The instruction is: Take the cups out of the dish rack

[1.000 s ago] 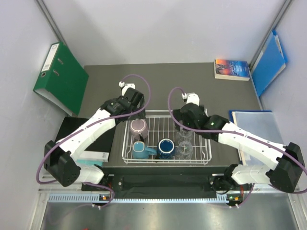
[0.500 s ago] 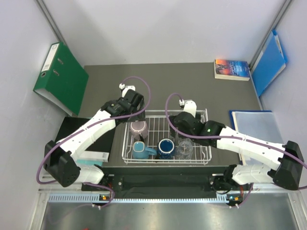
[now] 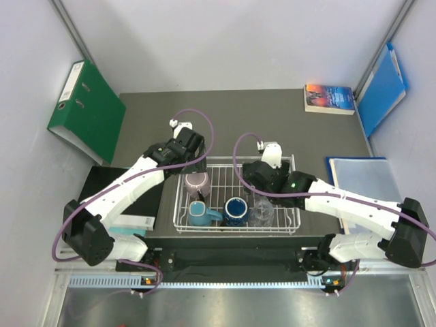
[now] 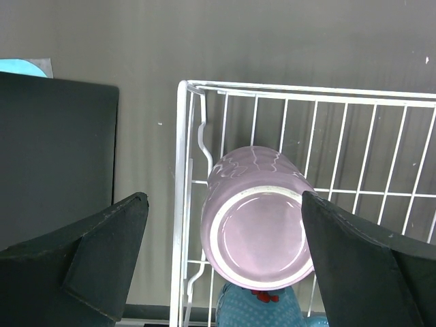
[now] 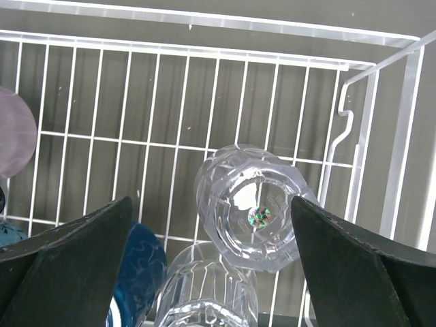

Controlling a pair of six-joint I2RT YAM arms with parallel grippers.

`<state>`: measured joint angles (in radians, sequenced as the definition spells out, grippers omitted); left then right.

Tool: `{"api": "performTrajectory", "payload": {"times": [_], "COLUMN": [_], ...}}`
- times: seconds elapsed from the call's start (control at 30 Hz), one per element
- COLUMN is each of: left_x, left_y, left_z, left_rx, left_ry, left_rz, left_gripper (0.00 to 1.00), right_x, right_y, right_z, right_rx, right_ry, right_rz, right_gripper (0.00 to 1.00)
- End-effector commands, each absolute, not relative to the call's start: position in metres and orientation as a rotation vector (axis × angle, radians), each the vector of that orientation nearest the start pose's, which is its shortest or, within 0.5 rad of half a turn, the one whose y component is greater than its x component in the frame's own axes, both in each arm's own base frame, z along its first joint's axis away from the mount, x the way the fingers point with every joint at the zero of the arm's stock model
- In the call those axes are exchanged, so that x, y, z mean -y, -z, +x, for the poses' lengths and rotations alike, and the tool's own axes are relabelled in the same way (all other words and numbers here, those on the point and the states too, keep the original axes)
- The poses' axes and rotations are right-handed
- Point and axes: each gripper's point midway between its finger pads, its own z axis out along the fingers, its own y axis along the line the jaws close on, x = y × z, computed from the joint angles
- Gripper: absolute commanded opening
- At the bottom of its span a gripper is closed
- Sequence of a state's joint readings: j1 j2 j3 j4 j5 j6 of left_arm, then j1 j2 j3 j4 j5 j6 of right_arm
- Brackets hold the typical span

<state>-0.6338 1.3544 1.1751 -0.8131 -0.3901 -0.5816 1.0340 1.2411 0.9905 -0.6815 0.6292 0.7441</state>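
Left wrist view: the pink mug (image 4: 255,221) stands in the dish rack (image 4: 181,204), just inside its left rim. It sits between my left jaws, which are spread wide and grip nothing. The teal mug (image 4: 255,312) is right beside it. On the right wrist view, a clear tumbler (image 5: 252,208) stands near the rack's right side, between my right jaws, also spread wide and empty. A second tumbler (image 5: 204,293) and the navy mug (image 5: 139,269) are just beside it. The rack rests on the grey bench (image 3: 272,126).
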Motion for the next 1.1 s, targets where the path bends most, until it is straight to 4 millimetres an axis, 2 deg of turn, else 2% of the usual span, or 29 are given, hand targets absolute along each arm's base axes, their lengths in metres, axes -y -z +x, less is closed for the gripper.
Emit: {"api": "performTrajectory", "payload": {"times": [0.0,0.23,0.4,0.6,0.87,0.9,0.93,1.0,1.03,1.07], "left_x": [0.157,0.161,0.166,0.166,0.162,0.161,0.161,0.160,0.161,0.161], "left_y": [-0.171,-0.169,-0.164,-0.159,-0.158,-0.157,-0.158,-0.156,-0.157,-0.156], "left_z": [0.291,0.295,0.297,0.296,0.294,0.294,0.294,0.292,0.292,0.292], "left_rx": [-2.408,-2.408,-2.421,-2.440,-2.441,-2.442,-2.440,-2.444,-2.442,-2.443], "left_ry": [0.056,0.065,0.074,0.065,0.047,0.043,0.044,0.040,0.043,0.041], "left_rz": [-0.105,-0.109,-0.103,-0.088,-0.084,-0.083,-0.083,-0.080,-0.079,-0.077], "left_gripper": [0.99,0.99,0.99,0.99,0.99,0.99,0.99,0.99,0.99,0.99], "right_x": [-0.220,-0.208,-0.204,-0.211,-0.219,-0.219,-0.220,-0.219,-0.219,-0.219], "right_y": [-0.193,-0.192,-0.172,-0.142,-0.125,-0.126,-0.126,-0.127,-0.128,-0.128], "right_z": [0.225,0.223,0.222,0.226,0.233,0.233,0.233,0.234,0.234,0.233], "right_rx": [-2.199,-2.198,-2.242,-2.312,-2.356,-2.355,-2.352,-2.346,-2.344,-2.346], "right_ry": [-0.165,-0.119,-0.072,-0.040,-0.041,-0.043,-0.049,-0.052,-0.053,-0.049], "right_rz": [-0.065,-0.028,-0.025,-0.044,-0.044,-0.042,-0.039,-0.032,-0.031,-0.030], "right_gripper": [1.00,1.00,1.00,1.00,0.98,0.94,0.83,0.67,0.51,0.40]}}
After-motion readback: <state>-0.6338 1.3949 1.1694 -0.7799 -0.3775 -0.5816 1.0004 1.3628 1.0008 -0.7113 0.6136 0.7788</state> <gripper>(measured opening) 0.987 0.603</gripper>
